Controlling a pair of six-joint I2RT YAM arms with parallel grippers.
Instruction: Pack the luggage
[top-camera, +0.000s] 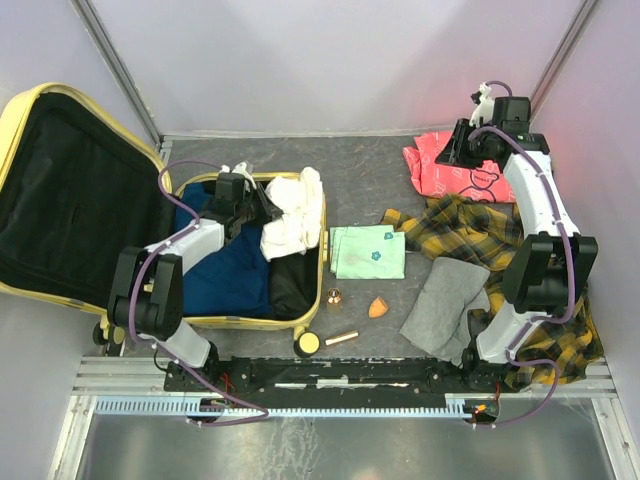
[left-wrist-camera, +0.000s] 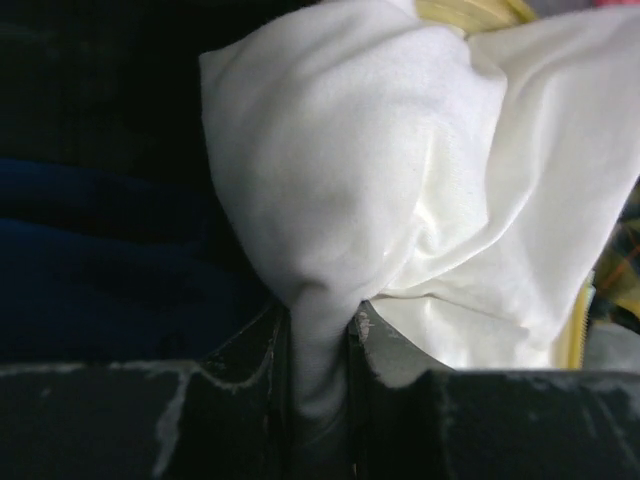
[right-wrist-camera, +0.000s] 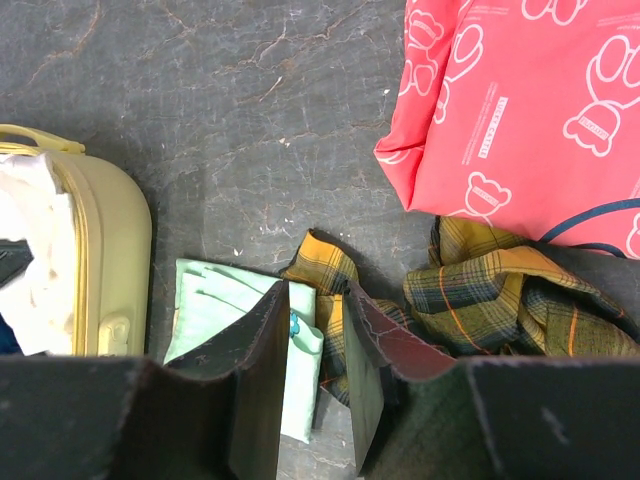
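With the pale yellow hard-shell suitcase (top-camera: 250, 322) open at nine o'clock, the left pincer (left-wrist-camera: 320, 335) was clamped on a crumpled white cloth (left-wrist-camera: 400, 180) at its three o'clock rim, probably needing lowering and release, while the right pincer (right-wrist-camera: 315, 292) hung apart, empty.

Dark grey marbled surface (top-camera: 370, 165). Plain pale walls (top-camera: 330, 60) on three sides, metal corner posts (top-camera: 118, 68). Aluminium rail (top-camera: 120, 377) along near edge, steel sheet (top-camera: 330, 450) below. Even light.
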